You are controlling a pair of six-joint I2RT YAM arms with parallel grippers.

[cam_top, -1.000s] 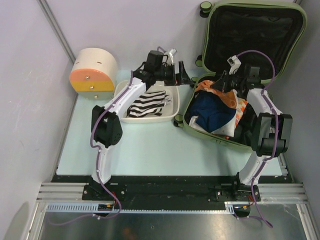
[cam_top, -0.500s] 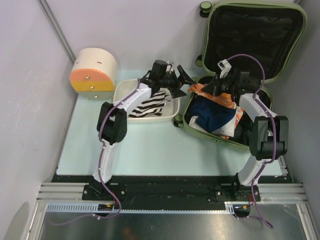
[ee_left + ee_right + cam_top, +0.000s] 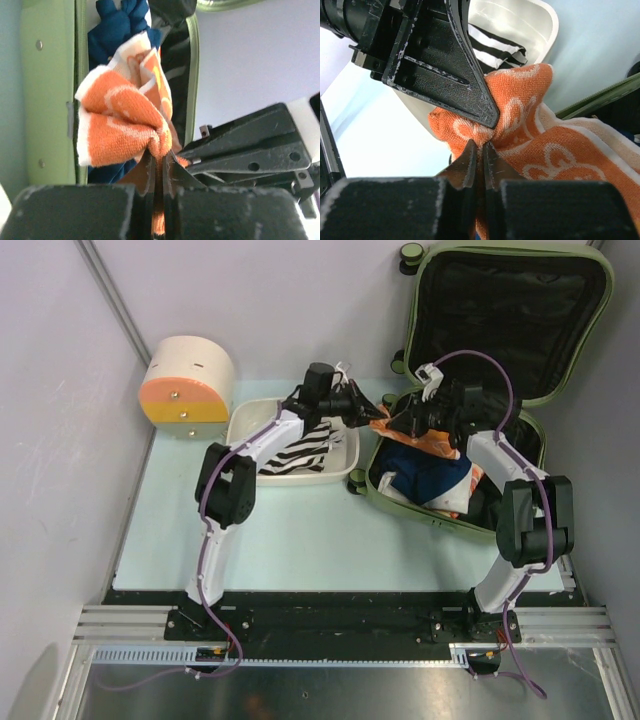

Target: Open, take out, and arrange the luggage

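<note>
Luggage (image 3: 540, 300) sits at the right of the top view, open. The lid stands upright in the upper right corner with its black lining facing out, and the base lies flat on the counter (image 3: 250, 530) at right centre.

Both hands meet at the left rim of the base, upper centre of the frame, on the same orange towel (image 3: 120, 130):
- Left hand (image 3: 159, 155): jaws pinched narrow, with a fold of towel clamped between the fingers. The rest of the towel bunches up over the green rim.
- Right hand (image 3: 479, 150): jaws also nearly together, nipping the towel right beside the left hand's fingertip. The two grips are almost touching.

The towel is orange with a white swirl pattern and a white border. It trails back into the base and lies over a navy garment (image 3: 420, 465).

White tub (image 3: 240, 425) is on the counter just left of the luggage, centre of frame, with a black-and-white striped cloth (image 3: 300, 450) inside. The left arm reaches across above the tub.

Round cream drawer box (image 3: 185, 380) with an orange front is at upper left, touching the tub's far-left corner or very close to it; can't tell which.
</note>
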